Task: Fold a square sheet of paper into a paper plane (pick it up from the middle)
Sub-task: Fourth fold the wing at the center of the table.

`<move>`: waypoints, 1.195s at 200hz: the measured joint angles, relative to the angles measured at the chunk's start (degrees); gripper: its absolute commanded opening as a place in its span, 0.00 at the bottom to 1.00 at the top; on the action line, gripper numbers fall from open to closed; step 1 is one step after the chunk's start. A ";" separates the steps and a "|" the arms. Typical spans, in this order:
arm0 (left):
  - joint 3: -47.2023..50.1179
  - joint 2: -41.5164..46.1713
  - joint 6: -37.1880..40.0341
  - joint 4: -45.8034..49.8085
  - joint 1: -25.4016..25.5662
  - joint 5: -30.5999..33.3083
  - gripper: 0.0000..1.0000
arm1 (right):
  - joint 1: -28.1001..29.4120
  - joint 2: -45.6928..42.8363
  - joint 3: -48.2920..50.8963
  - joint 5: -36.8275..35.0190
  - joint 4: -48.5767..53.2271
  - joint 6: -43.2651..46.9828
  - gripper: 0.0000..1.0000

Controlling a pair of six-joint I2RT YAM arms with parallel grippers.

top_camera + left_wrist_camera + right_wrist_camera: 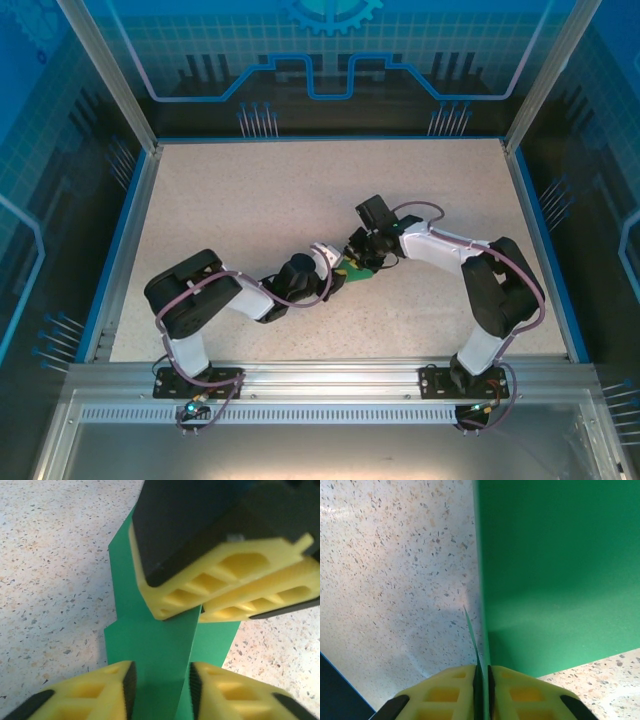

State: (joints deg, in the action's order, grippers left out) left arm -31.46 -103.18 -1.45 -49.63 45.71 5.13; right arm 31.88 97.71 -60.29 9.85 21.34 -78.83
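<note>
Paper [362, 270], green and creased, sits near the middle of the bench [250, 200], at the spot where both arms meet. From the left wrist we see it low over the bench, with one fold raised along its length. The left claw [161, 692] is narrow, its pads [130, 682] on either side of that raised fold; we cannot tell whether they press it. The right claw [482, 675] is pinched on the paper's thin edge, jaws all but together, and a broad green flap spreads away from it. The bench is off-white with fine dark and tan speckles, edged in blue. Around it we see aluminium posts [108, 75], translucent blue panels [330, 60] printed with grid and circuit lines, and a metal rail [330, 378] at the near edge carrying the arm bases.
</note>
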 measured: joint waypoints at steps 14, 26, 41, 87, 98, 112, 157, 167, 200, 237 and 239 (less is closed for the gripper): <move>-0.02 0.00 0.20 -0.02 0.00 0.13 0.24 | -0.39 -0.02 0.11 0.72 -0.02 0.15 0.32; -0.13 -0.04 0.17 0.00 0.00 0.20 0.22 | -0.96 -0.02 0.22 1.18 0.04 0.74 0.42; -0.33 -0.09 0.15 0.00 0.00 0.17 0.22 | -2.14 -0.11 0.44 1.40 0.07 2.12 0.51; -1.38 -0.39 -0.04 0.68 0.00 0.13 0.23 | -7.13 -4.17 4.44 2.56 -0.26 8.28 0.62; -1.90 -0.39 -0.11 1.14 0.00 0.00 0.23 | -8.11 -5.27 5.64 3.08 -0.92 9.94 0.63; -2.60 -0.39 -0.13 1.66 0.00 -0.02 0.23 | -9.42 -6.86 7.58 4.24 -2.75 12.20 0.66; -4.15 -1.01 -0.33 3.52 0.00 -0.02 0.23 | -13.07 -12.63 11.52 6.71 -5.88 19.34 0.64; -4.33 -1.05 -0.59 4.33 0.00 -0.02 0.23 | -13.44 -14.25 12.39 6.67 -6.12 20.55 0.61; -5.51 -1.62 -1.64 5.86 0.00 -0.02 0.24 | -13.94 -18.64 16.46 5.46 -7.10 23.69 0.44; -6.64 -2.01 -2.82 6.67 0.00 -0.09 0.29 | -14.05 -16.04 17.75 6.14 -8.44 25.55 0.30; -6.71 -2.01 -2.86 6.78 0.00 -0.15 0.29 | -14.03 -15.67 17.75 6.23 -8.72 25.77 0.30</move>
State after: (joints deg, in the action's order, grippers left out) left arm -38.17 -105.19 -4.32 -42.85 45.71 4.97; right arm 17.85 82.04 -42.54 16.08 12.62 -53.06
